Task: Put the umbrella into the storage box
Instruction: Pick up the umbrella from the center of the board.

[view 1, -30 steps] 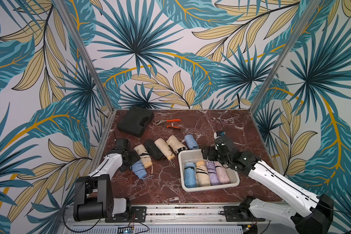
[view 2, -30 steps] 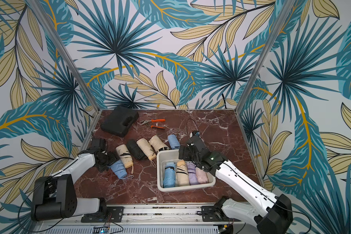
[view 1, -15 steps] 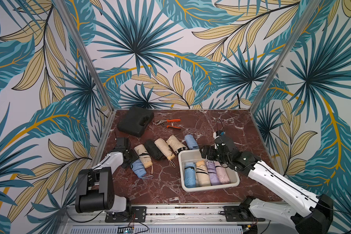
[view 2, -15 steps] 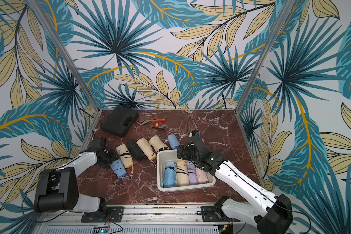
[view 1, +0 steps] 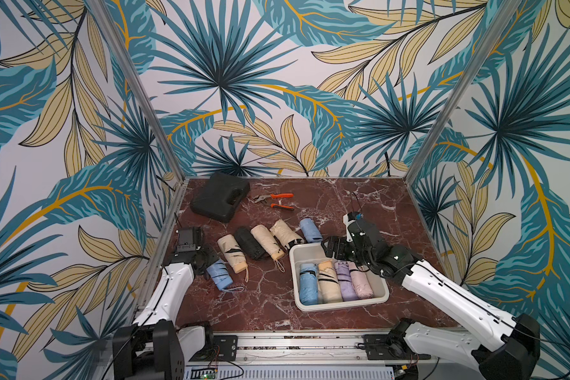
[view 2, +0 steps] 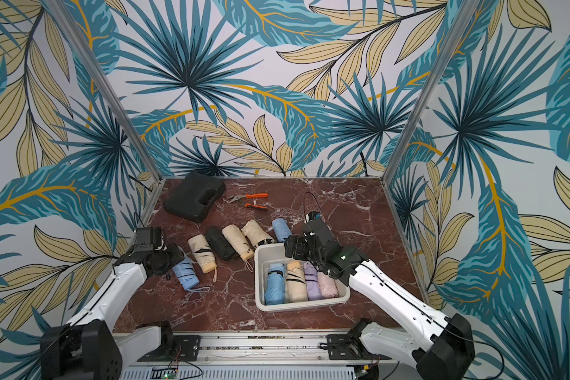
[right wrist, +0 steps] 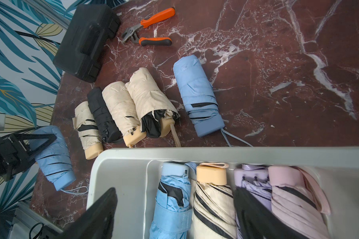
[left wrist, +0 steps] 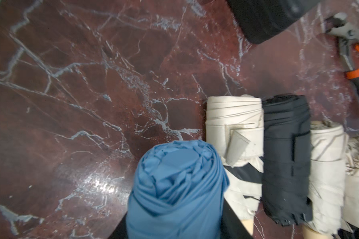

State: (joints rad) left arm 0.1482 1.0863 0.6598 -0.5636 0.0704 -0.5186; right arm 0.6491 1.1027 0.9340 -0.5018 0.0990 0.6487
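A light blue folded umbrella is held up off the red marble table, at the left end of a row. My left gripper is shut on the blue umbrella's far end, with a dark finger pressed against each side. The white storage box stands at the front right. It holds several umbrellas: blue, cream, lilac and pink. Over the box's far rim hangs my right gripper, open and holding nothing.
Several more folded umbrellas lie in the row: cream, black, two more cream and a blue one beside the box. A black moulded case and orange-handled pliers lie at the back. Metal posts and walls bound the table.
My left gripper has closed its jaws around the blue umbrella and risen a little. The right arm has barely moved.
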